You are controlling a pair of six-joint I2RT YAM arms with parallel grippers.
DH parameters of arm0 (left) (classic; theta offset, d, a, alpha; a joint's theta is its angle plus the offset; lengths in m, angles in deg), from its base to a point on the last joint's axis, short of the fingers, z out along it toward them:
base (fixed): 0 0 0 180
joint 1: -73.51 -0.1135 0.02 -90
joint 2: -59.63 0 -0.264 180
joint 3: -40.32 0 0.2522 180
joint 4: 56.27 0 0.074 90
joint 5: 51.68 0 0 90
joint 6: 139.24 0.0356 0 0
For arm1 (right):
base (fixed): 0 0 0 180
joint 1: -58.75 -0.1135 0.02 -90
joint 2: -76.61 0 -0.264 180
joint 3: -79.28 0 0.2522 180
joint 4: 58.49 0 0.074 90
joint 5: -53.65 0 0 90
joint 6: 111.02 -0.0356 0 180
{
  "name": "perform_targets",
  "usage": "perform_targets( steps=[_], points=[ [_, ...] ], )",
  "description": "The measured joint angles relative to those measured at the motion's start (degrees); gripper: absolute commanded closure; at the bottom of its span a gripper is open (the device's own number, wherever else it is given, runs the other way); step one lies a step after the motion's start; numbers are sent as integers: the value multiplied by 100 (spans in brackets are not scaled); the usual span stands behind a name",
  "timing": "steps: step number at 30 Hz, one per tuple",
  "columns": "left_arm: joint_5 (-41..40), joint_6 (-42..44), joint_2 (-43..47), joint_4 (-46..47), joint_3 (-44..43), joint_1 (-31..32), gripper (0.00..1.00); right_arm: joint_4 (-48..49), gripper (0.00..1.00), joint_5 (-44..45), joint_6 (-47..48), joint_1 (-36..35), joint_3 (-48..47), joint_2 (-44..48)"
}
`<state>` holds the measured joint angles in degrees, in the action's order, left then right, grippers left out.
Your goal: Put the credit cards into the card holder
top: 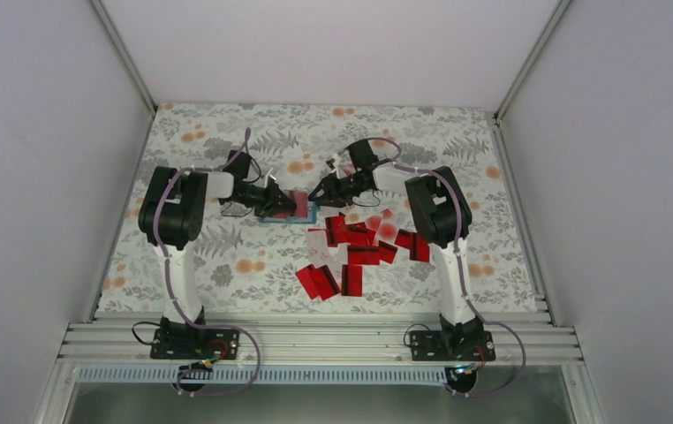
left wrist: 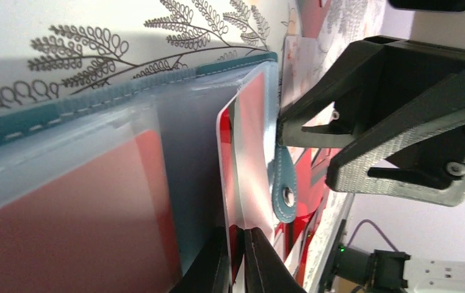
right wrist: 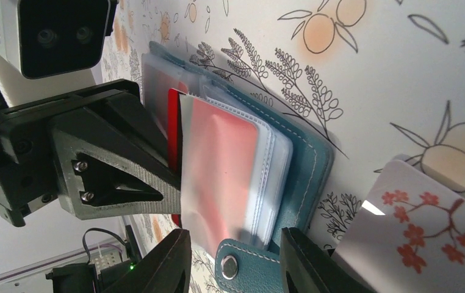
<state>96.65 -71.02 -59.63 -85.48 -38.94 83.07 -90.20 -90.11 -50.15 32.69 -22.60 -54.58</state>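
Note:
The teal card holder (top: 305, 215) lies open on the floral cloth between my two grippers. Its clear sleeves hold red cards. My left gripper (left wrist: 240, 238) is shut on a red credit card (left wrist: 245, 152), which stands on edge at the mouth of a clear sleeve of the holder (left wrist: 35, 116). My right gripper (right wrist: 235, 241) is open, with its fingers on either side of the holder's snap tab (right wrist: 242, 271) and sleeves (right wrist: 230, 159). In the top view the left gripper (top: 282, 205) and the right gripper (top: 320, 193) face each other. Several loose red cards (top: 359, 252) lie in front of the holder.
A white card with red blossoms (right wrist: 425, 226) lies right beside the right gripper's finger. The loose cards spread toward the right arm's base (top: 417, 246). White walls close in the table on three sides.

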Motion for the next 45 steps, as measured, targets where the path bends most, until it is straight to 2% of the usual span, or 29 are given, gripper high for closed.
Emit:
perform_targets(
  steps=[13,18,24,29,32,38,45],
  points=[
    [-560,468,-2,-796,-409,122,78,-192,63,-9,24,0,-146,-72],
    [-730,612,26,-1088,-570,133,63,-280,63,-24,52,0,-216,-98],
    [-1040,693,129,-1447,-813,160,36,-385,63,-13,120,-2,-282,-118],
    [-1412,756,337,-1663,-855,168,22,-455,63,50,138,0,-323,-149],
    [-1687,782,452,-1768,-855,168,17,-481,63,52,140,0,-330,-160],
    [-2203,791,586,-1904,-896,173,15,-481,63,55,136,0,-330,-160],
    [-2811,881,586,-2096,-1137,330,8,-481,63,57,136,0,-330,-160]
  ],
)
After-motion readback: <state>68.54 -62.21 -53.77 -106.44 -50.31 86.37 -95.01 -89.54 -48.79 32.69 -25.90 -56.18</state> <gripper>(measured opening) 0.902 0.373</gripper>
